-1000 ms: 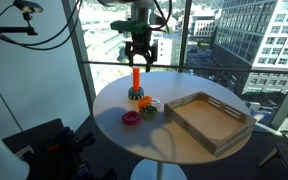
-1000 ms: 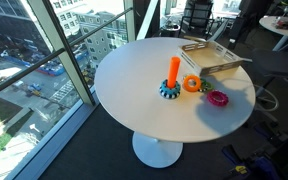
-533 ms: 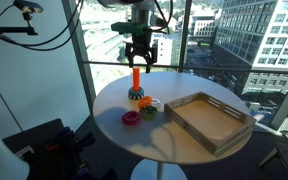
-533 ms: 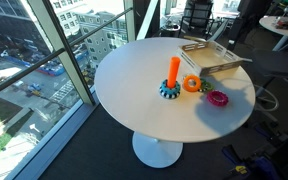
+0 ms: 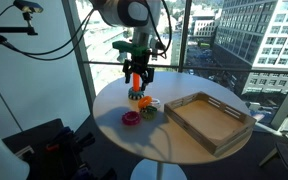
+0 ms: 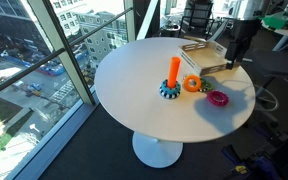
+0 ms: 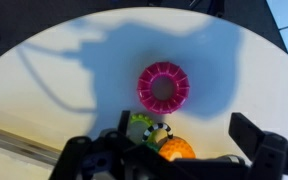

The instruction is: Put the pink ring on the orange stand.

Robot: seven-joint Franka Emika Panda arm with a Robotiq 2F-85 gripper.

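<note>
The pink ring (image 5: 130, 118) lies flat on the round white table (image 5: 174, 145), also in the other exterior view (image 6: 217, 98) and at the centre of the wrist view (image 7: 163, 87). The orange stand (image 6: 173, 72) rises upright from its dark base beside the rings; in an exterior view (image 5: 135, 92) my gripper partly covers it. My gripper (image 5: 136, 78) hangs open and empty above the table, over the rings (image 6: 231, 60). In the wrist view its two fingers (image 7: 189, 135) are spread wide apart with nothing between them.
An orange ring (image 6: 191, 84) lies next to the stand's base, also in the wrist view (image 7: 174, 148). A yellow-green ring (image 7: 141, 127) lies beside it (image 5: 147, 112). A wooden tray (image 5: 209, 118) takes up one side of the table (image 6: 209, 55). Windows stand behind the table.
My gripper has come down towards the table and is now lower in the exterior views. The rings and the stand have not moved.
</note>
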